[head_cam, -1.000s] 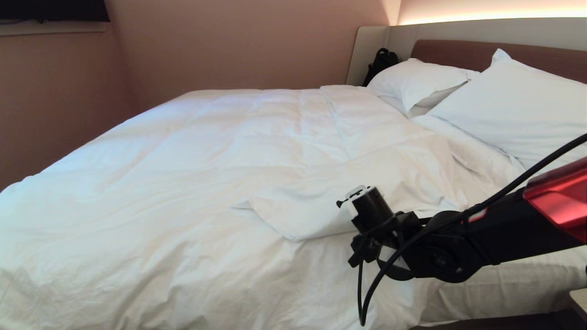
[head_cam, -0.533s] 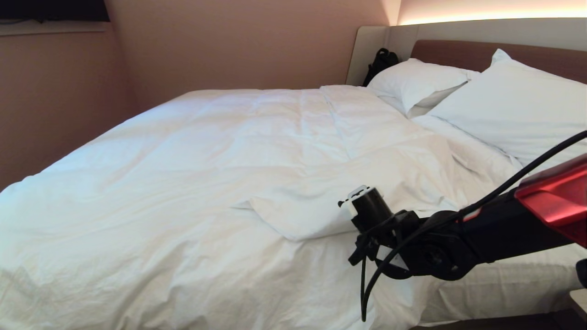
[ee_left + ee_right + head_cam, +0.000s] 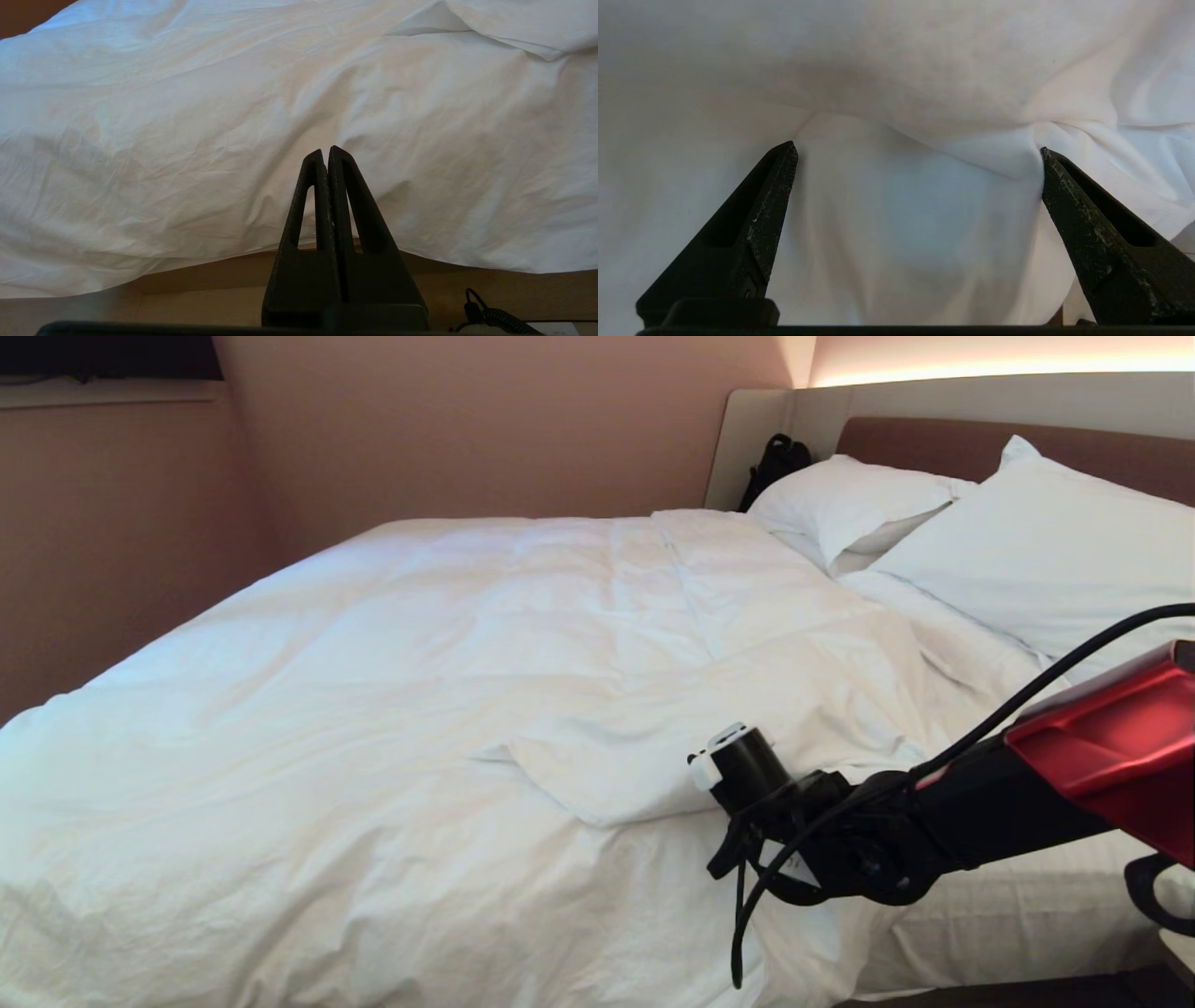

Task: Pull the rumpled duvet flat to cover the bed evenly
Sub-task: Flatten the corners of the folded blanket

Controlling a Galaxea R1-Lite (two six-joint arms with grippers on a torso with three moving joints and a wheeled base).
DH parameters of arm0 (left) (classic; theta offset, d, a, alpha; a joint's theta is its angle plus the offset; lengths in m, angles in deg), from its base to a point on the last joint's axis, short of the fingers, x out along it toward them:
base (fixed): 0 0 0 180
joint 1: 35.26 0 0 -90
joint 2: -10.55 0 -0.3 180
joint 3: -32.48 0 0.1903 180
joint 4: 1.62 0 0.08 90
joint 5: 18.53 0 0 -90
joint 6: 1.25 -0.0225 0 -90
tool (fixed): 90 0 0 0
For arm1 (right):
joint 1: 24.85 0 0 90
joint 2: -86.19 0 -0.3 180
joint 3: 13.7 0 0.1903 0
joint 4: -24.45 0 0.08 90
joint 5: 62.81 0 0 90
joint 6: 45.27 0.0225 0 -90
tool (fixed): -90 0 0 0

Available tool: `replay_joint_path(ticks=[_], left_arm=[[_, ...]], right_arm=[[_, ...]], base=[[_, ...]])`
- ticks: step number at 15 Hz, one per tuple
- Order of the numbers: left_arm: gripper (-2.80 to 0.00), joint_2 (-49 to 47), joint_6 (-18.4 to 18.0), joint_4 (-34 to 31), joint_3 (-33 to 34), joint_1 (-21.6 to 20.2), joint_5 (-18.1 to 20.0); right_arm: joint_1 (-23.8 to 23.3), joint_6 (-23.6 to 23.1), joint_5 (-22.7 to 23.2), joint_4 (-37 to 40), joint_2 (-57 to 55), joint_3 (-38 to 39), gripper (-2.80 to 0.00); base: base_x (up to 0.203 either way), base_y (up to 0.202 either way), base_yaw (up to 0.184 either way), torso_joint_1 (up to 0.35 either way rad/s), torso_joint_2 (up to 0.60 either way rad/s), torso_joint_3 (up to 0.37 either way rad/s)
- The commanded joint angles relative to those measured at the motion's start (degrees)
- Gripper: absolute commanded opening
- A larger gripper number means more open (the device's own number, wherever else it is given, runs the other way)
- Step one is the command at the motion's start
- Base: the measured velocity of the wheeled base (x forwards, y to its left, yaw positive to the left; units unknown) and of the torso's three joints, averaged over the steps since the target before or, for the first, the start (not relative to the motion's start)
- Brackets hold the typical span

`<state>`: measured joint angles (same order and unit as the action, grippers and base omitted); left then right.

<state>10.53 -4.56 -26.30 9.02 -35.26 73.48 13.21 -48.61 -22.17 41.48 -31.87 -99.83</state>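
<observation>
The white duvet (image 3: 420, 663) lies over most of the bed (image 3: 934, 439), with soft creases. One flap (image 3: 597, 775) is folded back on itself near the front edge. My right arm (image 3: 934, 821) reaches in from the right, just beside that flap. The right gripper (image 3: 917, 149) is open wide and close over the white cloth (image 3: 901, 210). A ridge of cloth (image 3: 994, 154) runs between its fingers. My left gripper (image 3: 325, 151) is shut and empty, held low and facing the duvet's overhang (image 3: 187, 163) at the bed's side.
Two white pillows (image 3: 850, 504) (image 3: 1055, 551) lean on the headboard. A black bag (image 3: 775, 462) sits in the far corner beside it. Pink walls close in behind and to the left. A nightstand corner (image 3: 1178, 947) shows at the right. Tan floor (image 3: 140, 298) lies under the overhang.
My right arm has sunk a little toward the duvet and shifted slightly left. The duvet has not moved.
</observation>
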Motion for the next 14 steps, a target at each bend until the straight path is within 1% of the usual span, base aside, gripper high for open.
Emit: replay_joint_path(ticks=[1,3,5,14], left_arm=[[-2.80,0.0,0.0,0.0,0.0,0.0,0.0],[-2.80,0.0,0.0,0.0,0.0,0.0,0.0],[-2.80,0.0,0.0,0.0,0.0,0.0,0.0],[-2.80,0.0,0.0,0.0,0.0,0.0,0.0]], right_arm=[[-0.2,-1.9,-0.4,-4.7,-0.8,0.6,0.00],[-0.4,-2.1,-1.0,-4.9,-1.3,0.3,0.00],[-1.6,-2.2,-2.2,-5.9,-2.0,-0.2,0.00],[-1.8,-3.8,-2.5,-7.0,-2.4,0.4,0.00]], base=[[0.000,0.000,0.000,0.000,0.00,0.000],[0.000,0.000,0.000,0.000,0.00,0.000],[0.000,0.000,0.000,0.000,0.00,0.000],[0.000,0.000,0.000,0.000,0.00,0.000]])
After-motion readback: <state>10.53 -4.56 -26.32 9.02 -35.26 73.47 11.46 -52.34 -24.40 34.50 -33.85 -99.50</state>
